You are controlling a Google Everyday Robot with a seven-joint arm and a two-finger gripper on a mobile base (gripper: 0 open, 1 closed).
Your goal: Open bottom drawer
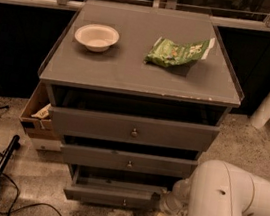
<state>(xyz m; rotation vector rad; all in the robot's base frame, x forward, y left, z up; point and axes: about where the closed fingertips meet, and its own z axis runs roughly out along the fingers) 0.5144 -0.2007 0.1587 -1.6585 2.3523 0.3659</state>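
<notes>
— While the bottom drawer (pixel 106 197) stands a little open, lowest in the grey cabinet (pixel 130 74), where is the gripper (pixel 167 204)?
— At that drawer's right end, below the white arm (pixel 221 204). Its grip cannot be told.
— Any writing?
— The green bag (pixel 178 53) has print, but it is unreadable.

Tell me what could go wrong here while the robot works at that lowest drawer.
1. The claw sits at the right end of the bottom drawer, away from its central knob; a pull from there might skew and jam it.
2. The white arm is close beside the middle drawer and could knock its right corner.
3. A jolt might shift the bowl and green bag on the cabinet top.
</notes>
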